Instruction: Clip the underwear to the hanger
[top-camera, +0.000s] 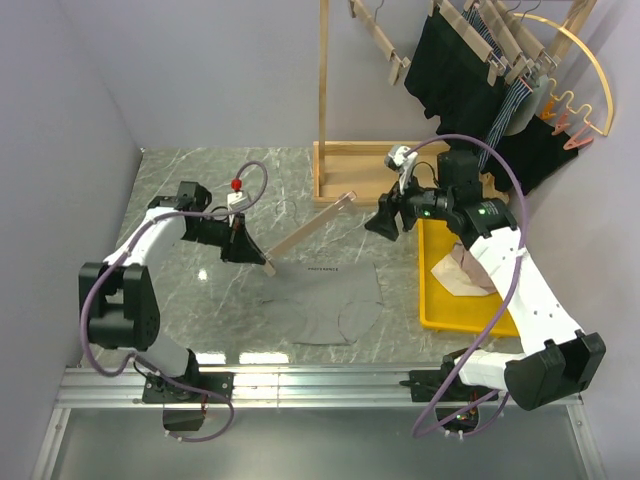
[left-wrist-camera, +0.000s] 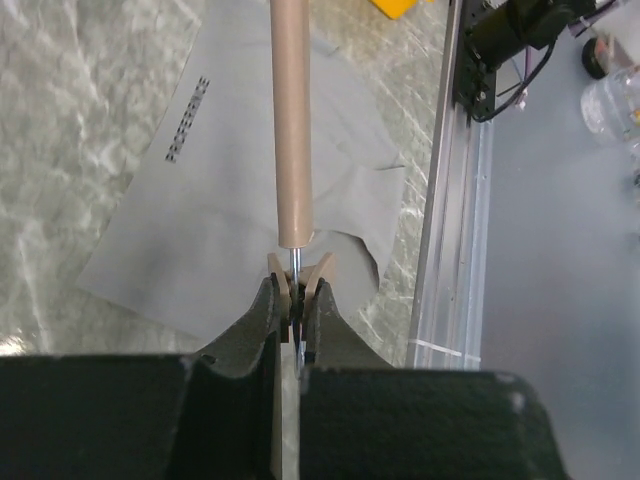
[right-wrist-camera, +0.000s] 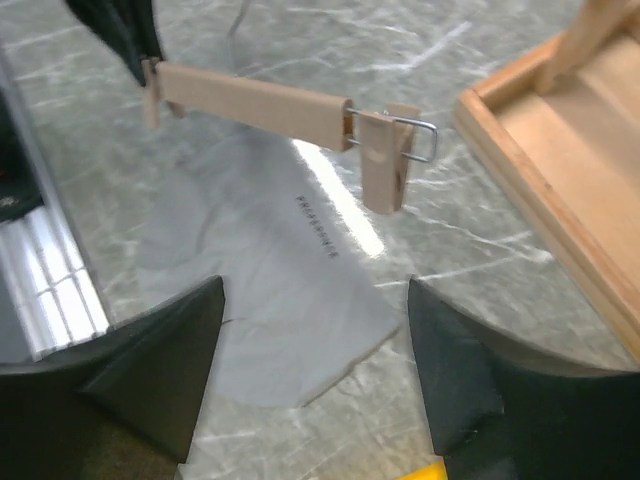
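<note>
Light grey underwear (top-camera: 320, 300) lies spread flat; pale wooden hanger (top-camera: 310, 232) slants raised above it.

Top view looks down from behind; both wrist views close, sharing the hanger (left-wrist-camera: 293, 120).

Matt grey cloth underwear (top-camera: 322, 300), smooth pale wood hanger (top-camera: 311, 231), glossy marbled table (top-camera: 190, 180), seemingly plastic yellow tray (top-camera: 427, 285).

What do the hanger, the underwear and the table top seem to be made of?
The hanger: looks like pale bare wood, matte; its clip spring looks like thin shiny metal wire. The underwear: soft light grey fabric, matte, lying limp with folds. The table top: grey marble pattern, glossy with reflections; real stone or printed laminate, I cannot tell.
</note>
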